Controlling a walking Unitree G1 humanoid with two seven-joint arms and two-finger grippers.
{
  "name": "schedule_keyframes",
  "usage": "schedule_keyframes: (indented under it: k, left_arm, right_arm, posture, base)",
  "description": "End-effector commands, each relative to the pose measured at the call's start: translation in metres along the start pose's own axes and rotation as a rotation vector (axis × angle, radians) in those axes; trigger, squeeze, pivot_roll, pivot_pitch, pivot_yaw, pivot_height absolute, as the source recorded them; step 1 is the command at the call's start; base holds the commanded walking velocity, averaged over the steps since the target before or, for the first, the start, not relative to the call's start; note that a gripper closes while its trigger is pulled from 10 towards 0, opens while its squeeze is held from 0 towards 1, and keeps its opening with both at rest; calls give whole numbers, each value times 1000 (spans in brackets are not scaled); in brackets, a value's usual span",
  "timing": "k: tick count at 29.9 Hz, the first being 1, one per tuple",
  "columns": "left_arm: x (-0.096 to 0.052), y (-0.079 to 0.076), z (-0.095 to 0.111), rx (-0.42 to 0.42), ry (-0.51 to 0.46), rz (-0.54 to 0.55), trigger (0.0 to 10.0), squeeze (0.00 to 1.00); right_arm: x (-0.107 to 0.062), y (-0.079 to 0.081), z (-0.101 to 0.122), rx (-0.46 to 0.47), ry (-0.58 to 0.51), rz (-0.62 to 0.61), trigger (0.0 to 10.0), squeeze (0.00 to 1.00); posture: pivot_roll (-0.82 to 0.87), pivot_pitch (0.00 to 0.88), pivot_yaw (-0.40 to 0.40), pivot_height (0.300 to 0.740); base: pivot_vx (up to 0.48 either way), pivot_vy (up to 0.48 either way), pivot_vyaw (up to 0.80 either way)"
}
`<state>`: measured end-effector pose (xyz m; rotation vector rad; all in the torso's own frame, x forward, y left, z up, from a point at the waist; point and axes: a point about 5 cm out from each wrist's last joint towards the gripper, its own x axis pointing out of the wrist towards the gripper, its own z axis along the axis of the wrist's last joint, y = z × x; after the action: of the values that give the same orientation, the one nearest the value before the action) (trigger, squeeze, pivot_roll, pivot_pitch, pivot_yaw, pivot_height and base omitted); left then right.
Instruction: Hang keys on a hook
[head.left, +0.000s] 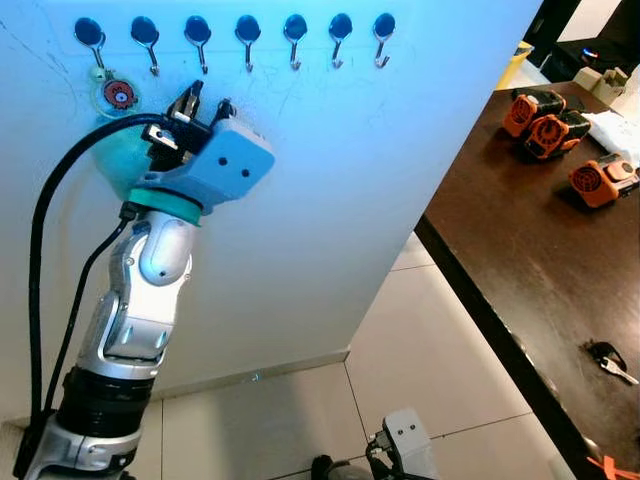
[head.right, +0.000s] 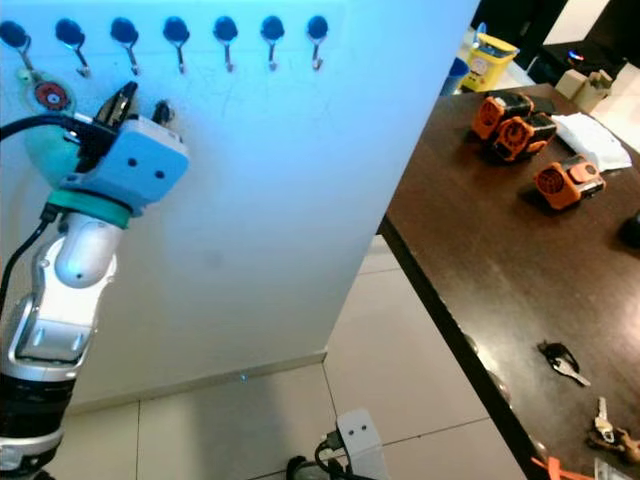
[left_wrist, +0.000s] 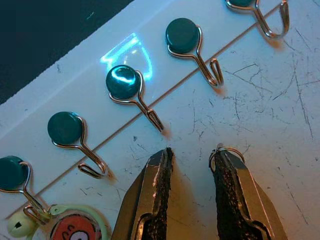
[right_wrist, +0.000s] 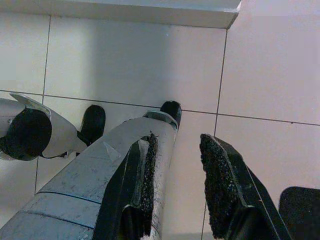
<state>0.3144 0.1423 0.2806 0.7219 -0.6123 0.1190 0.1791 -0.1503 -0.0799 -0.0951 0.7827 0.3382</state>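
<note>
A row of several metal hooks (head.left: 248, 38) with dark teal round heads runs along the top of the white wall panel (head.left: 400, 170). From the leftmost hook (head.left: 92, 38) hangs a keyring with a round red-and-green tag (head.left: 118, 94); the left wrist view shows that tag (left_wrist: 75, 230) too. My left gripper (head.left: 207, 100) is raised against the panel just under the hooks, right of the tag. It is open (left_wrist: 192, 152), with bare panel between the fingers. A small wire loop (left_wrist: 227, 150) sits at one fingertip. My right gripper (right_wrist: 177, 142) hangs low over the floor, open and holding nothing.
A dark table (head.left: 520, 260) stands to the right, with orange-and-black devices (head.left: 545, 125) at its far end. A black-headed key (head.left: 608, 358) and another key (head.right: 603, 418) lie near its front edge. Pale floor tiles (head.left: 400, 350) lie between panel and table. My own leg (right_wrist: 90, 170) shows below the right gripper.
</note>
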Motion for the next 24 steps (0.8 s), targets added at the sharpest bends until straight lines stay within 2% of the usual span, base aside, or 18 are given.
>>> schedule_keyframes:
  k: [1, 2, 5, 9, 13, 19, 23, 24]
  left_arm:
    - [0, 3, -4, -13, 27, 10, 10000, 0]
    - [1, 7, -3, -49, 30, 45, 10000, 0]
    - [1, 11, -2, -73, 28, 73, 10000, 0]
    - [-5, 19, 9, -144, -42, 116, 10000, 0]
    - [-12, 21, 11, -144, -56, 133, 10000, 0]
    - [-26, 22, 18, -103, -102, 151, 10000, 0]
    - [-26, 23, 17, -105, -86, 148, 10000, 0]
    - [-22, 26, 16, -112, -81, 162, 10000, 0]
  right_arm:
    - [-4, 6, -15, 26, 58, 11, 10000, 0]
    - [-4, 6, -15, 25, 58, 11, 10000, 0]
    - [-3, 5, -15, 24, 58, 11, 10000, 0]
    - [-4, 5, -16, 21, 61, 9, 10000, 0]
    - [-4, 4, -16, 18, 63, 10, 10000, 0]
    - [-5, 4, -18, 15, 67, 13, 10000, 0]
    - [-6, 3, -18, 6, 70, 19, 10000, 0]
    - [-6, 3, -18, 0, 72, 23, 10000, 0]
  posture:
    - [-101, 110, 4, 740]
    - [-102, 110, 2, 740]
    - [-102, 110, 2, 740]
    - [-102, 110, 2, 740]
    - [-102, 110, 2, 740]
    - [-88, 122, -10, 740]
    - [-79, 123, -17, 740]
    - [-77, 123, -21, 740]
  base:
    - [0, 0, 0]
    - [0, 0, 0]
    - [0, 0, 0]
    - [0, 0, 0]
    - [0, 0, 0]
    - [0, 0, 0]
    - [0, 0, 0]
    - [0, 0, 0]
